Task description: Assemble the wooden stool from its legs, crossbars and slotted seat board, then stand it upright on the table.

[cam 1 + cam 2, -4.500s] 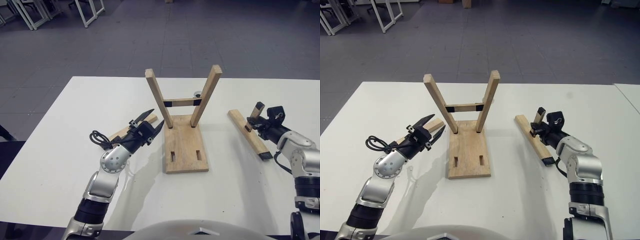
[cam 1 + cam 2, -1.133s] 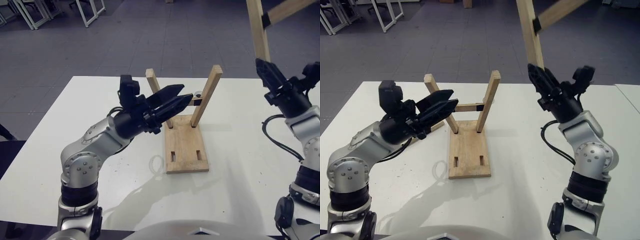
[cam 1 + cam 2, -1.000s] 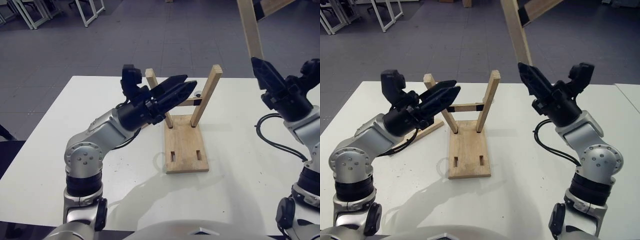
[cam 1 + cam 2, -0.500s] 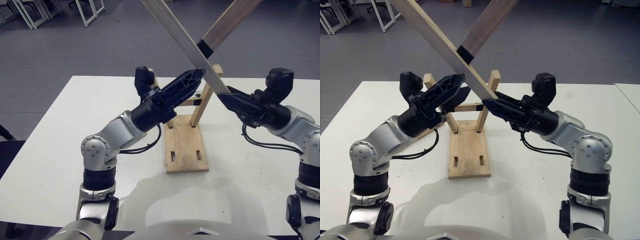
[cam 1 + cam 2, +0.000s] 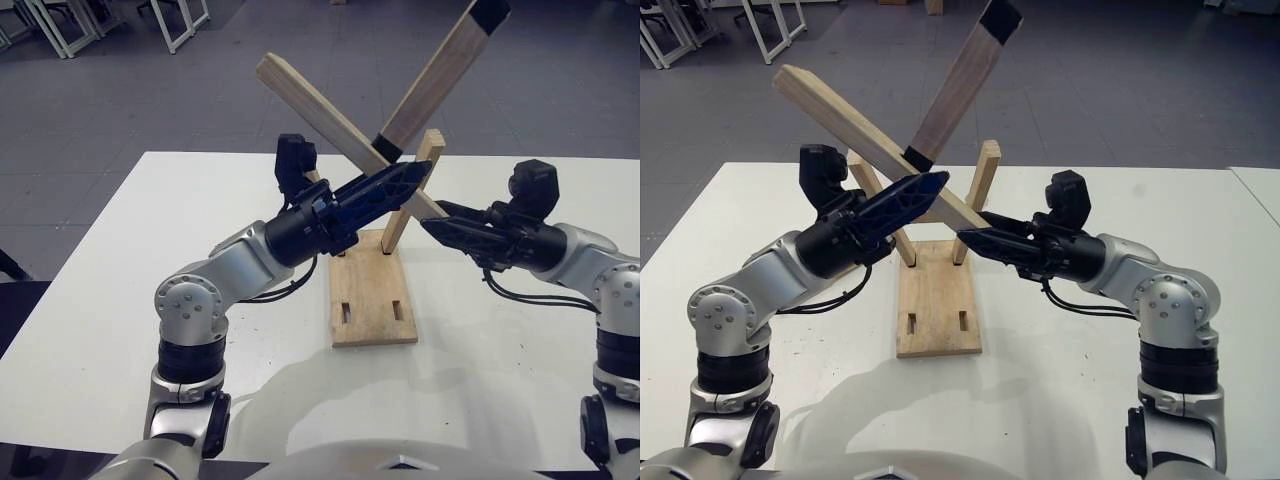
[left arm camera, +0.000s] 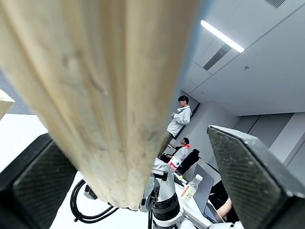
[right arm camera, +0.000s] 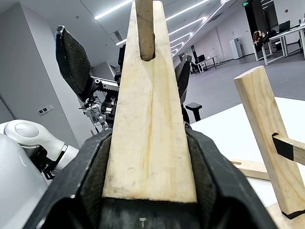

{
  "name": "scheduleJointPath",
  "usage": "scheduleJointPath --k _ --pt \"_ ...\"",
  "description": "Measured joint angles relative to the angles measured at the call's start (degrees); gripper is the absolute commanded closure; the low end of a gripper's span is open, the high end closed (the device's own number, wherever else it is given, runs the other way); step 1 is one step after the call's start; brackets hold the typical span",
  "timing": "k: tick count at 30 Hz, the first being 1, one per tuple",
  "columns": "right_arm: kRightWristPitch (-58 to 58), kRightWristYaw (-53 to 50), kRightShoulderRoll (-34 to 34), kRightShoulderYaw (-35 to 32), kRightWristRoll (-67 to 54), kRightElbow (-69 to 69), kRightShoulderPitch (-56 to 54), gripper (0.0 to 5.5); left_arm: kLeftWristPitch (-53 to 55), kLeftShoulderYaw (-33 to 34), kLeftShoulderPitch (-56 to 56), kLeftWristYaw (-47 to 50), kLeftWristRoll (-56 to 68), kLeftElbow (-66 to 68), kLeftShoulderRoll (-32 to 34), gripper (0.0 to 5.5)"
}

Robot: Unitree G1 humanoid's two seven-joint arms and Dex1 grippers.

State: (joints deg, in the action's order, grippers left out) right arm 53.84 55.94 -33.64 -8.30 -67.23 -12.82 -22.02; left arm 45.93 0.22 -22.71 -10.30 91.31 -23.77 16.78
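Lifted off the table and swung across, the loose leg [image 5: 318, 103] has tipped flatter in the last half-second. Its far end, earlier out of the top of the head views, now shows up and to the left. Its attached crossbar [image 5: 440, 72] juts up to the right, black-tipped. The right gripper [image 5: 432, 214] has come down and inward with it. Its jaws are clamped on the leg's lower end, as its wrist view shows, with wood tight between both pads.

The left gripper [image 5: 416, 177] has slid further along under the leg to where leg and crossbar meet. In its own wrist view the pads are spread, one against the wood and the other standing clear, so it straddles the leg without pinching it.

Both hover over the far end of the slotted seat board [image 5: 370, 275], which lies flat on the white table [image 5: 110, 280]. Two upright legs [image 5: 412, 190] already stand in its far slots, and the two near slots [image 5: 345, 313] are bare.

I judge this a mid-air handover or regrip. The leg is crossways to the slots and must be turned end-down before it can seat, with a risk of knocking the standing pair.
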Motion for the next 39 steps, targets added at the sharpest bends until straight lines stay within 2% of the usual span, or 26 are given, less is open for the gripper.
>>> scheduleJointPath --k 4,11,19,20,27,28,34,39 --pt "0.37 0.80 -0.10 0.03 -0.09 0.57 -0.07 3.48 -0.01 0.76 0.00 -0.62 -0.28 0.39 0.13 1.93" --pt "3.97 0.78 -0.09 -0.02 -3.20 2.26 -1.72 3.48 -0.04 1.74 0.65 -2.41 -0.52 0.41 0.53 3.25" --pt "5.16 0.86 -0.24 -0.02 -3.50 2.32 -1.92 3.48 0.22 1.78 0.79 -2.98 -1.24 0.43 1.09 3.30" --pt "5.19 0.86 -0.28 -0.02 -3.43 2.40 -1.95 3.10 0.26 1.83 0.79 -3.32 -1.29 0.62 1.17 3.30" --pt "2.81 2.42 -2.55 0.53 2.84 2.89 -1.79 1.84 -0.32 5.51 0.65 -8.11 -3.91 3.51 2.91 3.41" --pt "2.31 3.28 -3.08 0.78 4.22 2.92 -1.69 1.82 -0.42 6.16 0.49 -8.81 -4.33 3.90 3.19 3.41" --pt "-3.15 15.10 -12.17 4.90 13.78 2.91 4.77 1.82 -1.40 11.31 -1.88 -14.17 -11.64 7.61 10.67 3.41" --pt "-9.39 17.14 -12.68 8.88 22.15 4.05 7.10 1.82 1.54 10.90 0.75 -25.63 -17.85 6.03 19.99 3.42"
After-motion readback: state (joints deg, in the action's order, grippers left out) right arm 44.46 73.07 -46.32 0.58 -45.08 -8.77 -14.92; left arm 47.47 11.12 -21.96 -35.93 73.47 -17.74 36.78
